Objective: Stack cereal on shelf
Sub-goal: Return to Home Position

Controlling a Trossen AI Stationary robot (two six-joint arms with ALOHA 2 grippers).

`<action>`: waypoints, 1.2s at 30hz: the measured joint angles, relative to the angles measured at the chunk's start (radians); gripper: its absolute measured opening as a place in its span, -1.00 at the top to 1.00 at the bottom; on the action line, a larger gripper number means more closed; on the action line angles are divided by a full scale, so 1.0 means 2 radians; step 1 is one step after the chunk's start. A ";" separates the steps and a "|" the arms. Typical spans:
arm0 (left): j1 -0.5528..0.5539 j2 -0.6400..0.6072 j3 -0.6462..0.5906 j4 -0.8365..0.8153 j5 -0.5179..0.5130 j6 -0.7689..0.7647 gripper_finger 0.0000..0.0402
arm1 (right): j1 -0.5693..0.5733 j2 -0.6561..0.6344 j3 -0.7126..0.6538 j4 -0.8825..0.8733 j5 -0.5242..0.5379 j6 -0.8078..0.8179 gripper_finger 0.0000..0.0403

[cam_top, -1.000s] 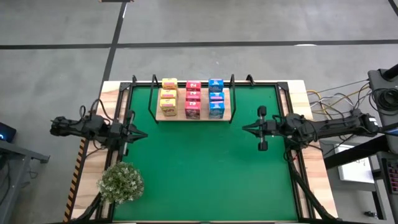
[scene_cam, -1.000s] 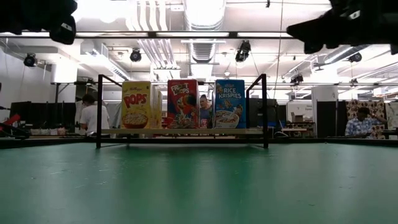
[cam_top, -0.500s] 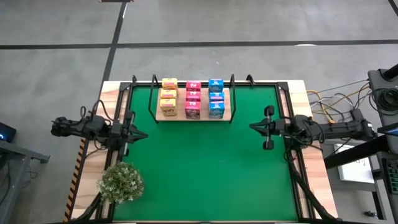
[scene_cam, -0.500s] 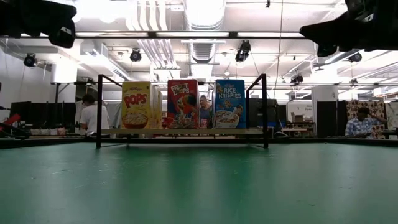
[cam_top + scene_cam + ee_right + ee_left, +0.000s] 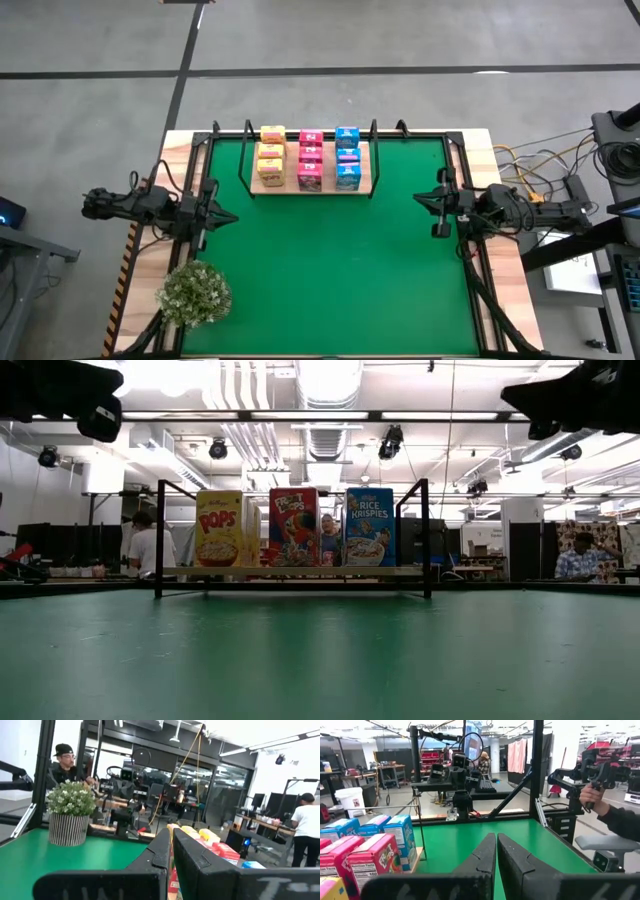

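Well apart: left gripper (image 5: 230, 216), right gripper (image 5: 420, 197).

You have nine cereal cartons (image 5: 311, 155) upright in yellow, red and blue columns on the shelf (image 5: 291, 185), upper centre.

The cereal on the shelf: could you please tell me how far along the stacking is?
Done: all nine cereal cartons stand on the shelf in three colour rows, yellow, red and blue. In hand: nothing; the left hand and right hand are shut and empty, near opposite sides of the mat. Left: no stacking that I can see; probably only parking the hands.
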 joint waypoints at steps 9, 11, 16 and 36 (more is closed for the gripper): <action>0.000 0.000 0.000 0.001 -0.014 -0.077 1.00 | 0.000 -0.058 -0.002 -0.052 0.001 -0.005 0.94; 0.000 0.001 0.000 -0.001 -0.014 -0.078 1.00 | 0.000 -0.053 -0.002 -0.049 0.000 -0.009 0.94; 0.000 0.004 0.000 -0.004 -0.014 -0.078 1.00 | 0.000 -0.053 -0.003 -0.052 0.021 -0.009 0.94; 0.000 0.013 0.000 -0.005 -0.013 -0.075 1.00 | 0.000 -0.045 -0.003 -0.139 0.196 -0.092 0.94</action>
